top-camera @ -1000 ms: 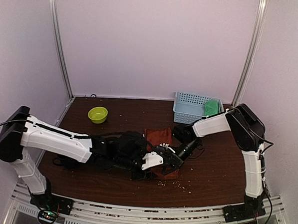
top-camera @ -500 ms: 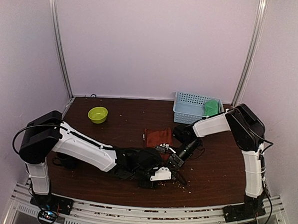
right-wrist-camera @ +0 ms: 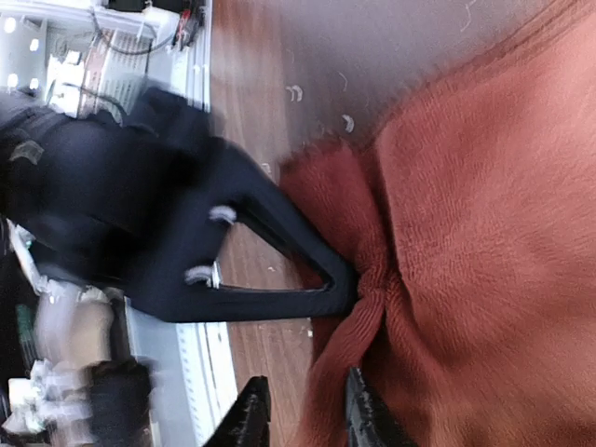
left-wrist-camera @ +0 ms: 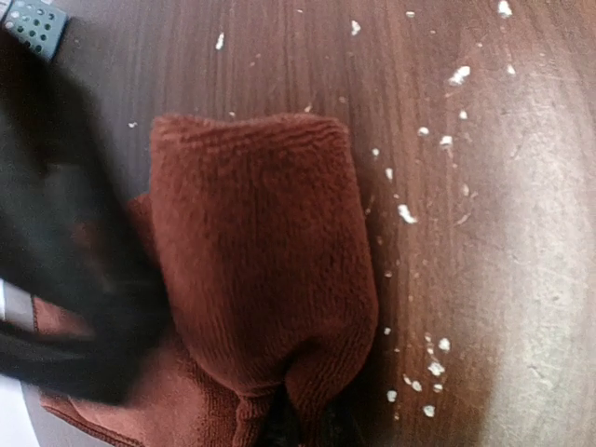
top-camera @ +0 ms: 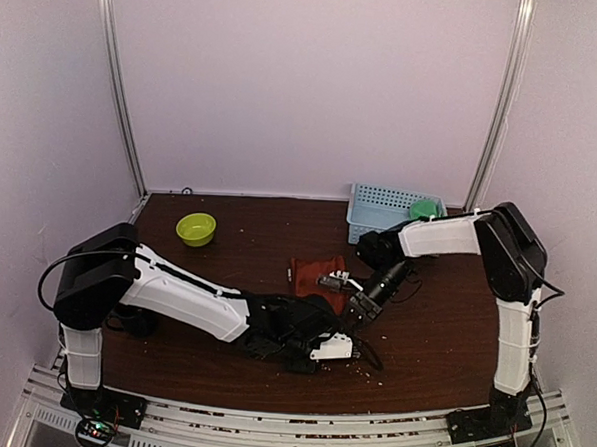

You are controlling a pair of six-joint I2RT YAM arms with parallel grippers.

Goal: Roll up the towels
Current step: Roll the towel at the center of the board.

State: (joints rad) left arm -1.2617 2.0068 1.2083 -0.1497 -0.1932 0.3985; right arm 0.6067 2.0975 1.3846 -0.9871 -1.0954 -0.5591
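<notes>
The rust towel (top-camera: 314,272) lies mid-table, its near part hidden under both arms. In the left wrist view a fold of the rust towel (left-wrist-camera: 261,261) is doubled over and puckers where my left gripper (left-wrist-camera: 293,424) is shut on it. From the right wrist, the left gripper's black finger (right-wrist-camera: 289,251) presses into that pucker of the rust towel (right-wrist-camera: 484,233). My right gripper (right-wrist-camera: 305,419) stands open, the cloth's edge lying loosely between its fingertips. From above, the left gripper (top-camera: 341,326) and right gripper (top-camera: 358,309) almost meet. The green towel (top-camera: 422,208) sits in the basket.
The light-blue basket (top-camera: 374,215) stands at the back right. A green bowl (top-camera: 195,228) sits at the back left. White crumbs (left-wrist-camera: 407,214) dot the dark wood table (top-camera: 433,331) around the towel. A metal rail (top-camera: 268,422) runs along the near edge.
My left arm came down toward the table and its gripper shut on the rust towel's fold. My right gripper let go of the towel and opened, its forearm lifting back.
</notes>
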